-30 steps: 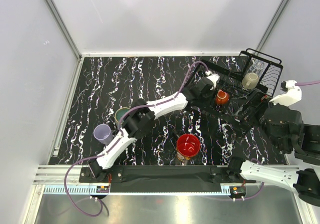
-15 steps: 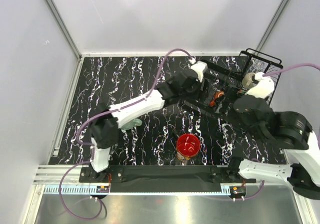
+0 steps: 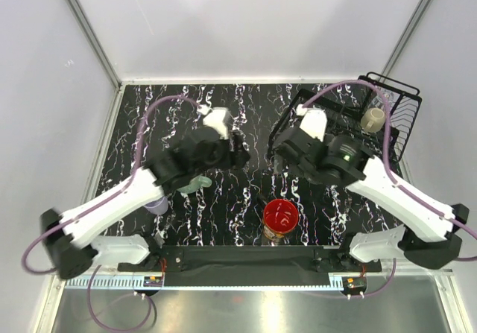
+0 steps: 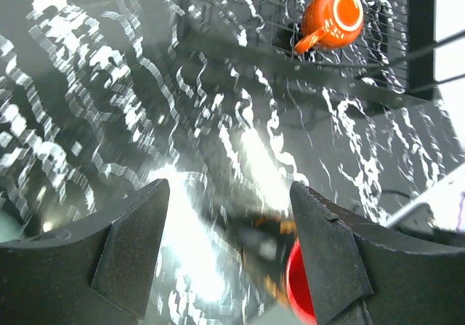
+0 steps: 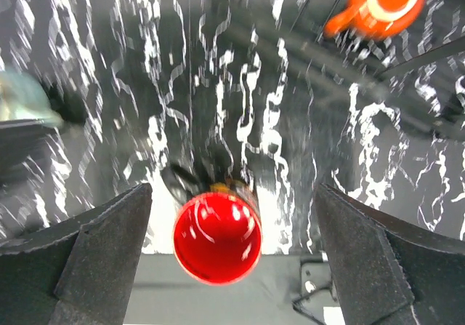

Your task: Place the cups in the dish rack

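From above, the rack [image 3: 402, 121] stands far right with the beige mug [image 3: 374, 118] inside. The red mug [image 3: 281, 215] sits upright near centre; the teal mug [image 3: 194, 185] and tumbler [image 3: 155, 205] are left, half hidden under the left arm [image 3: 119, 203]. Left wrist (blurred): the left claw [image 4: 229, 194] is spread wide and empty, the orange mug [image 4: 331, 18] resting on the rack's grid far right. Right wrist: the right claw [image 5: 231, 194] gapes empty too, the red mug seen between its fingers, untouched.
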{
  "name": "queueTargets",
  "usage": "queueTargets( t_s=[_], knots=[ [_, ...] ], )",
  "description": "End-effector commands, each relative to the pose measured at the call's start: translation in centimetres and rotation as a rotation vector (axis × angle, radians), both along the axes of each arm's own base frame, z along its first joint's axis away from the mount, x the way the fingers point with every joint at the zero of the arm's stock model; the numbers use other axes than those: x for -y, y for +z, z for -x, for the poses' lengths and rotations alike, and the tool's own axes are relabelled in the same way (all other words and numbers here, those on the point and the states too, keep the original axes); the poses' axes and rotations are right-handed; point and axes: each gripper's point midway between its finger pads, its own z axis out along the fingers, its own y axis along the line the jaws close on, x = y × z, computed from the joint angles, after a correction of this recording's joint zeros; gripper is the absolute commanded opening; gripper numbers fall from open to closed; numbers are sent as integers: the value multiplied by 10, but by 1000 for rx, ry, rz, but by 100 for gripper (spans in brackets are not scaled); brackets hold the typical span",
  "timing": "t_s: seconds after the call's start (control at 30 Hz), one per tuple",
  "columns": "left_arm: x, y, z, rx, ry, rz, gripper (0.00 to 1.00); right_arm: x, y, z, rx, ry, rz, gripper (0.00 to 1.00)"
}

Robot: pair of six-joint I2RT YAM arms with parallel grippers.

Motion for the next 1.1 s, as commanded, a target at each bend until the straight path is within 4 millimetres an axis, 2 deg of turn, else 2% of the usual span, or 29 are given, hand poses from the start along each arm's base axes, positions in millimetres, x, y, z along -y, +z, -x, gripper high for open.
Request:
queueTargets(
  t_s=[0.0,0.03,0.1,0.17,0.23,0.27,0.33,0.37,0.43,0.47,0.57,0.7,0.83,0.97,1.07],
  knots=[
    [-43,17,20,12,78,49,72,-9,-30,16,-143,113,57,100],
    [-53,30,30,32,77,91,73,-17,-39,22,-190,149,43,100],
    [-63,28,47,15,48,106,73,-17,-63,31,-267,164,85,100],
    [-74,31,62,9,42,149,73,-8,-88,44,-352,157,131,100],
    [-80,27,78,-11,9,179,73,-7,-100,56,-393,169,99,98],
    [-80,26,83,-24,-4,196,73,-1,-116,65,-435,170,116,98],
    [-78,22,97,-55,-61,217,73,-2,-122,76,-459,178,51,96],
    [-78,15,100,-73,-63,211,73,3,-133,82,-483,170,53,96],
    [-74,10,110,-115,-107,222,73,-6,-135,89,-492,183,-34,93],
    [-72,4,113,-140,-109,227,73,-5,-144,93,-509,184,-36,92],
    [-62,6,121,-179,-154,281,74,-9,-153,98,-530,183,-72,91],
    [-52,4,128,-237,-187,326,73,-12,-161,98,-541,179,-77,90],
    [-44,-13,131,-335,-175,320,73,-13,-163,93,-519,194,-58,91],
    [-44,-25,135,-392,-164,307,73,-16,-173,90,-532,213,-19,90],
    [-53,-29,131,-376,-117,284,73,-21,-173,86,-523,217,-26,90]
  ],
)
